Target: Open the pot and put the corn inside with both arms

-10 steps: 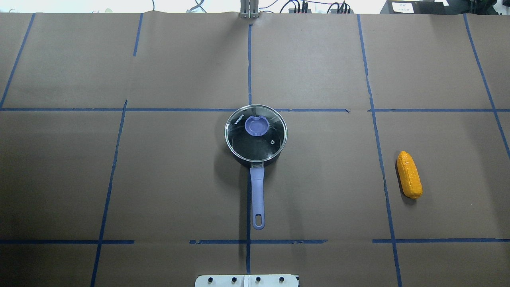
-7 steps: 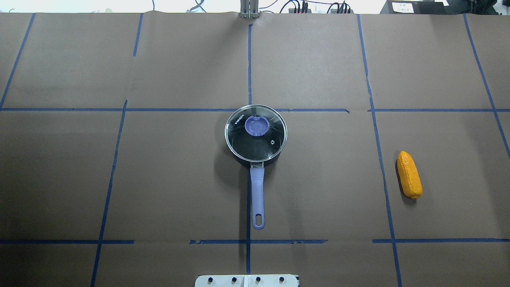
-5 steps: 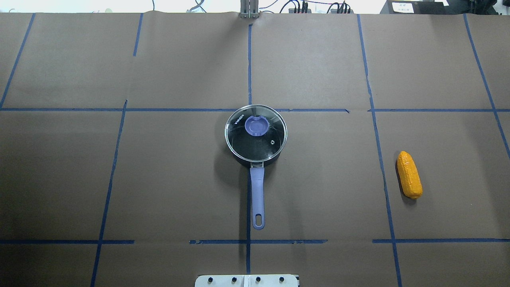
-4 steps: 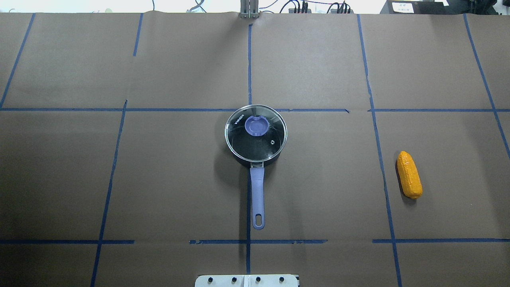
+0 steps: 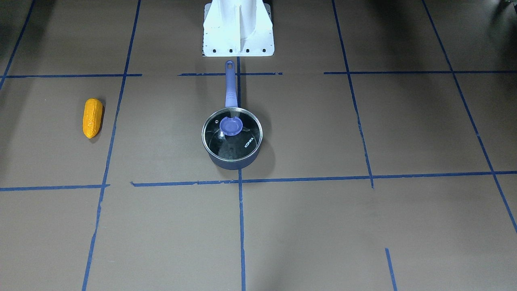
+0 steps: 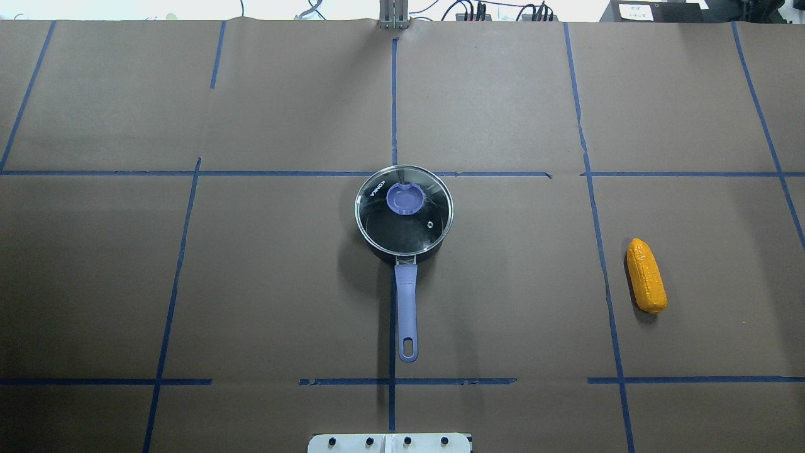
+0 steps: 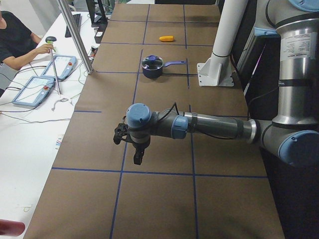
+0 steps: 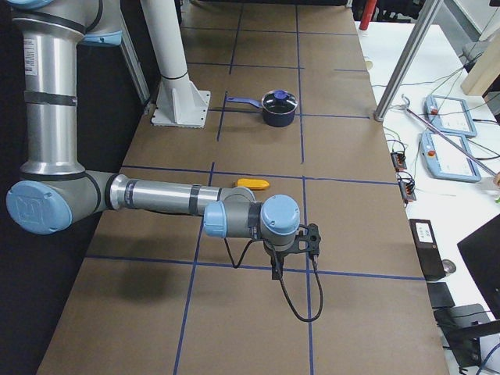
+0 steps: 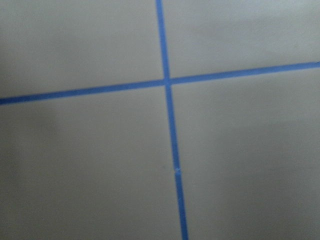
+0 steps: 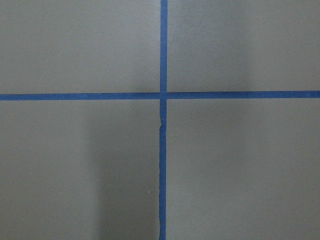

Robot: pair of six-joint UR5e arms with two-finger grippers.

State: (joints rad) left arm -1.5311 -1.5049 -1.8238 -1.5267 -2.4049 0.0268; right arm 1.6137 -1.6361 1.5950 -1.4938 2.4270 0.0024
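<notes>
The dark navy pot (image 6: pixel 407 302) stands at the table's middle, its purple handle pointing toward my base. Its glass lid (image 6: pixel 409 226) with the purple knob (image 6: pixel 404 199) sits shut on it. The pot also shows in the front view (image 5: pixel 231 163). The orange corn (image 6: pixel 646 275) lies flat on the right side, far from the pot, and shows in the front view (image 5: pixel 92 118). My left gripper (image 7: pixel 135 155) hangs over the table's left end. My right gripper (image 8: pixel 276 269) hangs over the right end, a short way past the corn (image 8: pixel 252 184). I cannot tell whether either gripper is open or shut.
Brown paper with blue tape lines (image 6: pixel 393 100) covers the table. The white base stand (image 5: pixel 238 28) stands behind the pot handle. An operator (image 7: pixel 15 42) with tablets sits at the far side. Both wrist views show only paper and tape.
</notes>
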